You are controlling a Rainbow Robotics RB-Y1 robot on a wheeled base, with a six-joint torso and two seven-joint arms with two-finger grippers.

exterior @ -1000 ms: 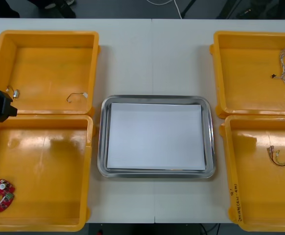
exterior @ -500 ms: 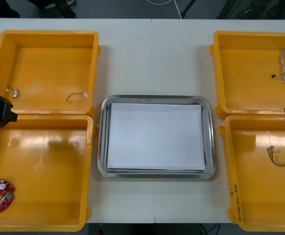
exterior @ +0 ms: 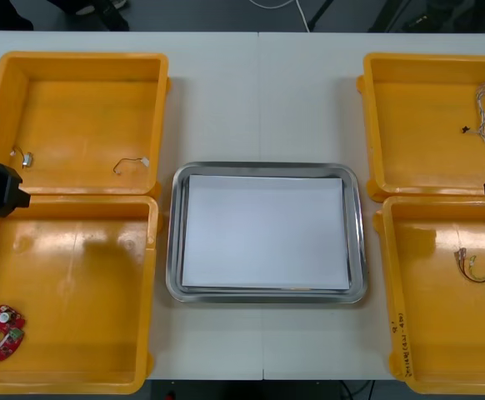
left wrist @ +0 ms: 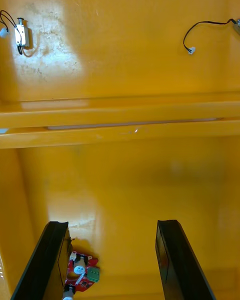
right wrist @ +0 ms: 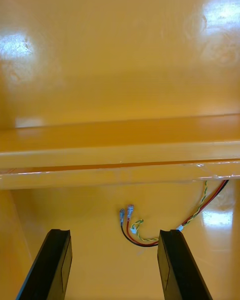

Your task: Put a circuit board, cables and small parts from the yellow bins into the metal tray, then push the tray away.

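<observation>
While both arms are kept at the worktop's (exterior: 259,100) outer edges, the left gripper (left wrist: 112,225) is held over the near left yellow bin (exterior: 76,292), jaws spread wide, the red circuit board (left wrist: 80,275) just beside one jaw. The right gripper (right wrist: 115,232) is held over the near right yellow bin (exterior: 430,317), jaws wide, a red and yellow cable (right wrist: 150,242) seen between them. The metal tray (exterior: 174,250), white inside, is set mid-worktop, open worktop beyond its far rim.

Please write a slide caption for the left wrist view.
Open left gripper over a yellow bin, red circuit board beside one finger.
</observation>
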